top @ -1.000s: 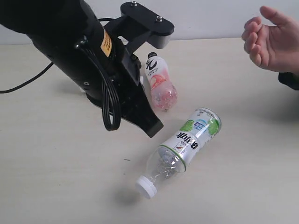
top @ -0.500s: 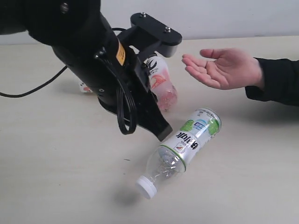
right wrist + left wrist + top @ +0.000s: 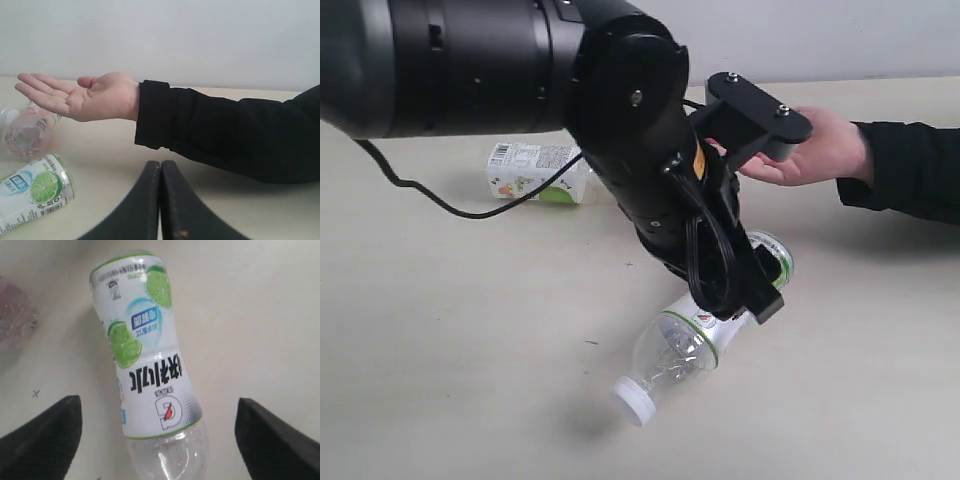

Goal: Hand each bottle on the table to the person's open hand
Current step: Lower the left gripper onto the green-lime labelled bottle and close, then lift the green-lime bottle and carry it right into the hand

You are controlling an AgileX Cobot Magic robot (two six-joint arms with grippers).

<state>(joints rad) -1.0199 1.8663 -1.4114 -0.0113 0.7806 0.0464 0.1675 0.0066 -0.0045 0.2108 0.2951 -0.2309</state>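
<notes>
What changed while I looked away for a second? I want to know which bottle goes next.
The left gripper swung rightward in the exterior view, opened its jaws and now hovers above the lime-label bottle without gripping it. The person's hand came in from the right and opened palm up. That move uncovered the squarish bottle. The lime-label bottle lies where it was.

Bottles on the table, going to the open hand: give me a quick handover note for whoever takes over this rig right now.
Left pincer: open over the lime-label bottle, not gripping it.
Right pincer: shut, holding nothing.
Lime-label bottle lies on its side on the table; pink bottle close by; squarish bottle farther back.
Person's hand: open, palm up, empty.
Done: no handover visible. Left: grip the lime-label bottle, deliver it, then the others.
</notes>
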